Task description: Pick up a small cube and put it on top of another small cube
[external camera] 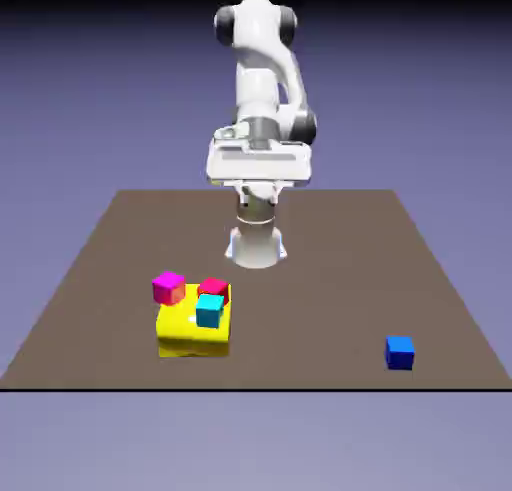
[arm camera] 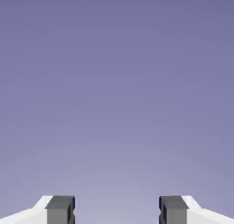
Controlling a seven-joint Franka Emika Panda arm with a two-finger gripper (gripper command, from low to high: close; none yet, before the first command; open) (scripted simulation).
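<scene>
Gripper [arm camera: 117, 211] stood released, empty, facing backdrop only. Small cube [external camera: 400, 352] sat alone, well right of yellow block [external camera: 193, 329], untouched—likely awaiting pickup.

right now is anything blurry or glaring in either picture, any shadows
Exterior view: sharp and evenly lit, no glare, hardly any shadow under the blue cube or yellow block. Hand view: only smooth violet backdrop, brighter toward the bottom, with the open gripper in crisp focus.
</scene>
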